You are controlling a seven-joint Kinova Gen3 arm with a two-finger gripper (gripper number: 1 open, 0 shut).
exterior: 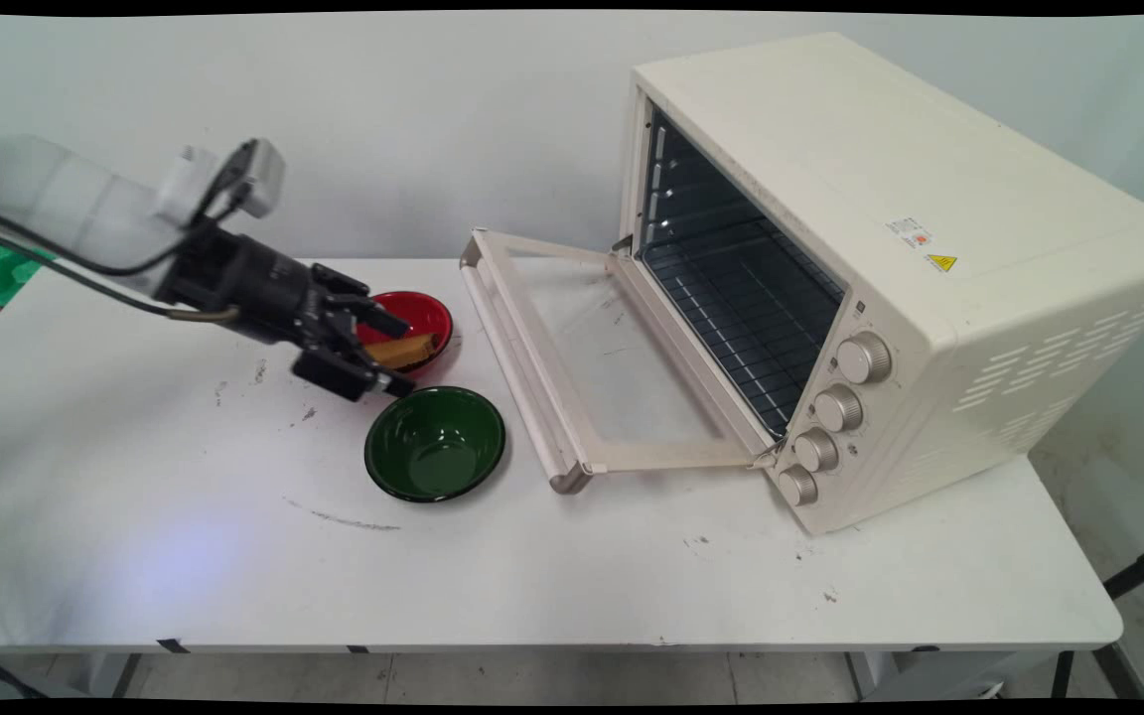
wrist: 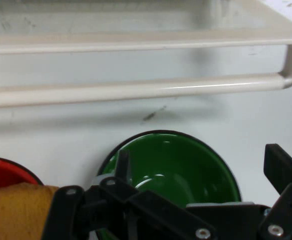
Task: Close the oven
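I see the tool low over the counter, fingers spread, above the near rim of the red bowl, which holds a tan bread-like piece. The green bowl sits just beside it, and the cream toaster oven stands right with its door folded down.

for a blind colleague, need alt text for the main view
A black gripper hangs open over a brown bread-like piece in a red bowl, beside an empty green bowl. A cream toaster oven, door open, stands right.
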